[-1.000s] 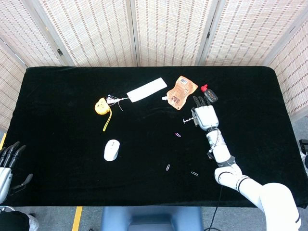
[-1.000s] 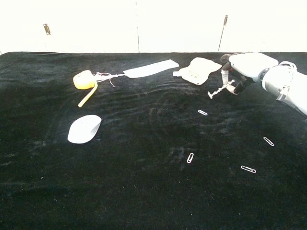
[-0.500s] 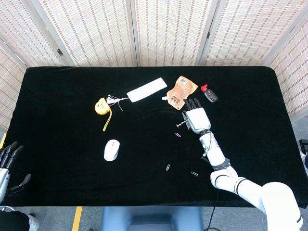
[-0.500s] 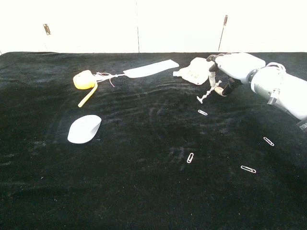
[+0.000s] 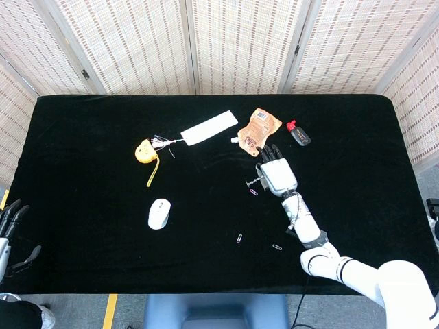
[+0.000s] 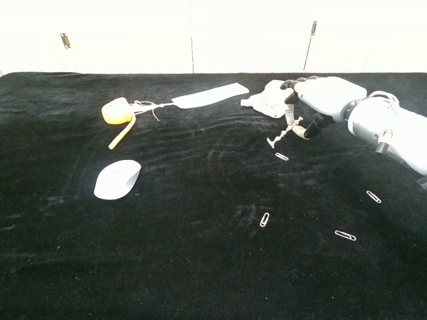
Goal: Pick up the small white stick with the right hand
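Observation:
The small white stick (image 6: 281,134) is a thin, knobbly rod, pinched in my right hand (image 6: 319,100) and held just above the black cloth, its free end pointing left and down. From the head view, the stick (image 5: 253,181) juts left out of the right hand (image 5: 276,173), close below the orange pouch. My left hand (image 5: 8,229) hangs off the table's left edge, low in the head view, fingers apart and holding nothing.
An orange pouch (image 5: 259,128) lies right behind the right hand, a small red-capped bottle (image 5: 298,133) to its right. Several paper clips (image 6: 281,157) lie nearby. To the left are a white flat strip (image 5: 208,127), a yellow tape measure (image 5: 145,151) and a white mouse (image 5: 159,213).
My right hand has carried the stick leftward and a little nearer, from beside the red-capped bottle to below the pouch. The left hand has stayed at about the same height.

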